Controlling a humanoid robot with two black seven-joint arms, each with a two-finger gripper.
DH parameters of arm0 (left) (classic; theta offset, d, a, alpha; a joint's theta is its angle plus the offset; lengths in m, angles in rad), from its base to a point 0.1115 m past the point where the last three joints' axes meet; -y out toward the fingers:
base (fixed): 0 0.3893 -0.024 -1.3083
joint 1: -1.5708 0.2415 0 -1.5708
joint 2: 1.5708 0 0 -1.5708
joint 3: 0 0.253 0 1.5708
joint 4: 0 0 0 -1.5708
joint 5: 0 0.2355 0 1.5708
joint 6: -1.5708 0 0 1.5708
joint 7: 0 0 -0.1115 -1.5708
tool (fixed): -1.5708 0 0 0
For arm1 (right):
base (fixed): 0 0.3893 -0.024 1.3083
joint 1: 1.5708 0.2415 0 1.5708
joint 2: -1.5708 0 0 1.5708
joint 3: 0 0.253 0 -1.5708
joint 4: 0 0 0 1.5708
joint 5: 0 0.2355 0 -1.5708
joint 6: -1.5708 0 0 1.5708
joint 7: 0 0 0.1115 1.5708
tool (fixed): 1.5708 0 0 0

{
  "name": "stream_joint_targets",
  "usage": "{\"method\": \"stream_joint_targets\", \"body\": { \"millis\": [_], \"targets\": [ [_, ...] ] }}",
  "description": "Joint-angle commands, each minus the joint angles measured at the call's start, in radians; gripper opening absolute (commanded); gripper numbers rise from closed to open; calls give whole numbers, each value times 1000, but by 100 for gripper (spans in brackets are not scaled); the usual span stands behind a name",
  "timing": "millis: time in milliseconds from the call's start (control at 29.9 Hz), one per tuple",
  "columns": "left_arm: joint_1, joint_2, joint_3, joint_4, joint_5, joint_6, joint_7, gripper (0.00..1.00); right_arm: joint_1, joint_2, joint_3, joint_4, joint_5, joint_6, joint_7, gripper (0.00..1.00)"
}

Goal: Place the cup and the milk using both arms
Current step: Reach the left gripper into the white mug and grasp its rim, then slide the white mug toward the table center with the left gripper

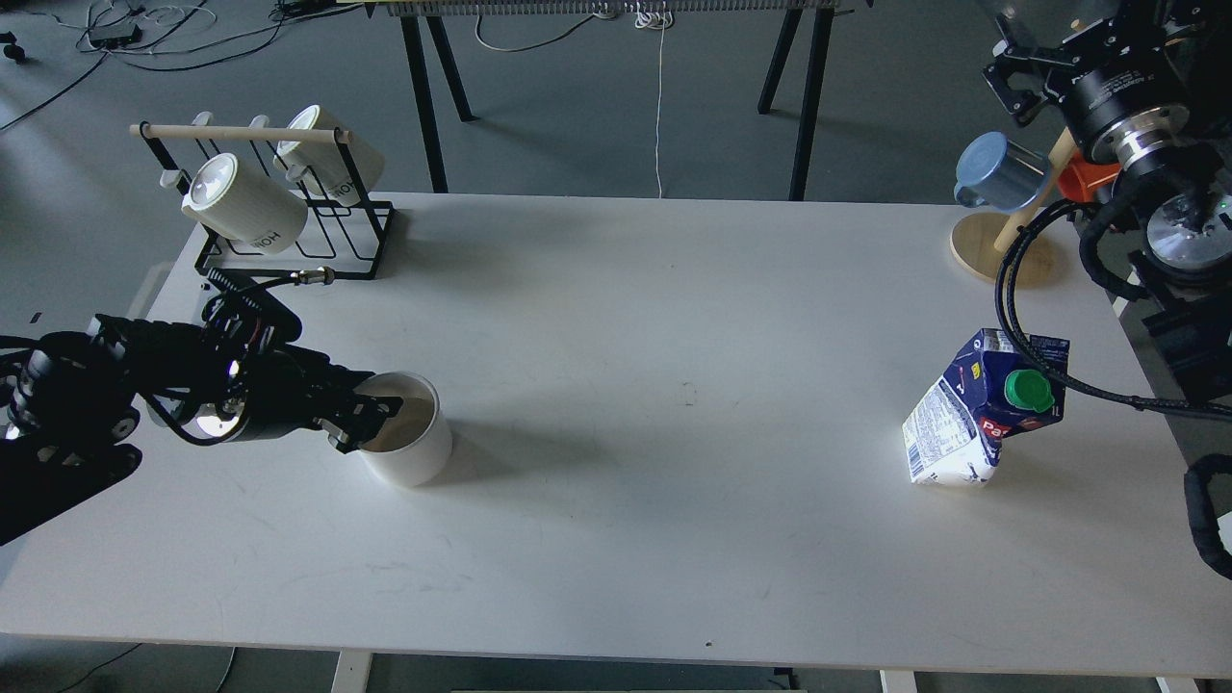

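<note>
- The white table (pixel 616 462) carries all the task items; its middle is bare, which I judge the likely set-down area for both items.
- The left arm comes in low from the left edge. The left gripper (pixel 371 416) sits at the near-left rim of the cup, one finger apparently inside the rim and one outside. It looks pinched on the cup wall, though the dark fingers make firm contact hard to confirm.
- The right arm is raised at the upper right corner, well apart from the milk. The right gripper (pixel 1011 82) is seen dark and partly cut off; whether it is spread or pressed together cannot be told.
- The wire mug rack (pixel 289 245) stands at the far left with two cream ribbed mugs (pixel 245 202) on it, just behind the left arm.
- The wooden mug tree (pixel 1001 250) stands at the far right with a blue mug (pixel 996 173) hanging on it.
- The milk (pixel 982 409) stands on the right side of the table, leaning, its body dented, green cap facing the camera.
- The cup (pixel 409 443) stands upright on the left side of the table, open and apparently empty.
- Recommendation: verify the rim pinch before lifting, lift straight up, and keep clear of the rack.
- Recommendation: grip the carton low on its flat faces; the dent and lean suggest it may tip or crush.
</note>
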Motion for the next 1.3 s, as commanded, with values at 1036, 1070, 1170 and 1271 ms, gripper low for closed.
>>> {"method": "stream_joint_targets", "body": {
  "millis": [1036, 1070, 1170, 1271],
  "targets": [
    [-203, -623, -8, 113, 75, -91, 98, 0, 122, 35, -2, 14, -15, 0, -6, 99],
    [-200, -624, -8, 119, 75, -91, 98, 0, 119, 31, 0, 23, -15, 0, -4, 99],
    [-199, -629, -5, 137, 77, -91, 100, 2, 115, 28, 2, 40, -14, 0, -3, 99],
    [-196, -629, -5, 154, 77, -91, 101, 5, 115, 29, 0, 41, -15, 0, -1, 99]
  ]
}}
